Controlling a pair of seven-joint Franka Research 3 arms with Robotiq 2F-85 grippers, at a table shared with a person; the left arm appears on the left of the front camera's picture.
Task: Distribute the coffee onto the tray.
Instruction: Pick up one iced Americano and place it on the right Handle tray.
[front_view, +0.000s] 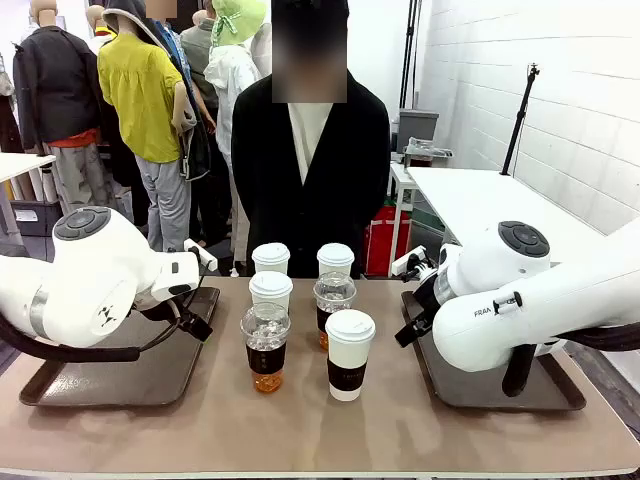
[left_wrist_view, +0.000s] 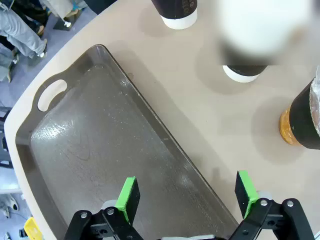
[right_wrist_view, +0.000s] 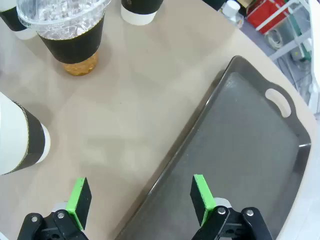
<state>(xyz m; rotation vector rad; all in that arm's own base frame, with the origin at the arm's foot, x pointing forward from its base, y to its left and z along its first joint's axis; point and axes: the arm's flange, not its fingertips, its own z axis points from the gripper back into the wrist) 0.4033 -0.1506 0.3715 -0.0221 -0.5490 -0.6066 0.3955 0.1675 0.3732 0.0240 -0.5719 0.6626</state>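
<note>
While my left fingers (left_wrist_view: 127, 197) and right fingers (right_wrist_view: 201, 192) gape wide, empty: six black-sleeved takeaway cups (front_view: 350, 355) on beige desk (front_view: 300, 430); I would grip each squarely at sleeve.

Count six coffee cups (front_view: 271, 290) on the table (front_view: 200, 430): four white paper cups (front_view: 350, 352) with white lids and two clear dome-lidded cups (front_view: 266, 350) of amber iced drink. You have two dark trays: the left tray (left_wrist_view: 90, 150) beneath the left pincer (left_wrist_view: 187, 192), the right tray (right_wrist_view: 250, 150) beneath the right pincer (right_wrist_view: 140, 197). One person (front_view: 310, 180) stands beyond both pincers.
</note>
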